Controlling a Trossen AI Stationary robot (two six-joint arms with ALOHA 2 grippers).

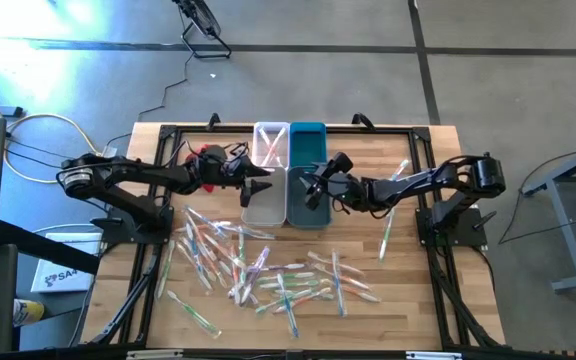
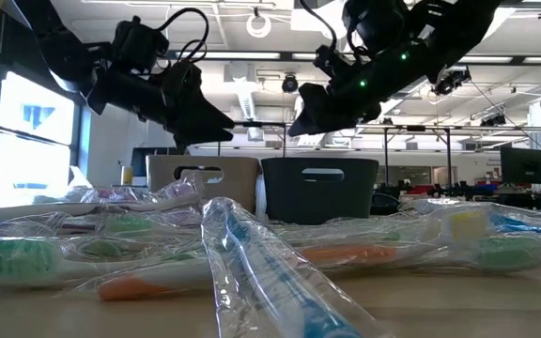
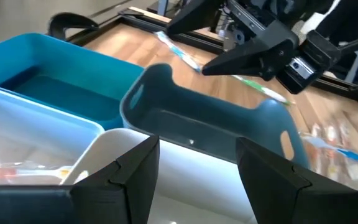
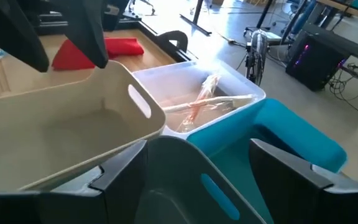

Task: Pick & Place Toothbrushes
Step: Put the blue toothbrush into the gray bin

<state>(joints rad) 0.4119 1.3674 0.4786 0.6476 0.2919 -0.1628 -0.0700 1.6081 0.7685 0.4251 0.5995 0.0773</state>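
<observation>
A: Where are the toothbrushes (image 1: pixel 268 270)?

B: Most lie in a heap on the table (image 1: pixel 418 300), in front of 4 bins. A few sit in the clear bin (image 1: pixel 270 143).

A: And the claws?

B: The left claw (image 1: pixel 260 185) hangs over the white bin (image 1: pixel 264 205), fingers apart, holding nothing. The right claw (image 1: pixel 313 187) hangs over the dark bin (image 1: pixel 306 210), also spread and bare.

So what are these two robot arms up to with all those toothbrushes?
Both arms hang over four small bins at the table's middle. The left gripper and the right gripper are open and hold nothing. A few wrapped toothbrushes lie in the clear bin; most toothbrushes are scattered on the table.
</observation>
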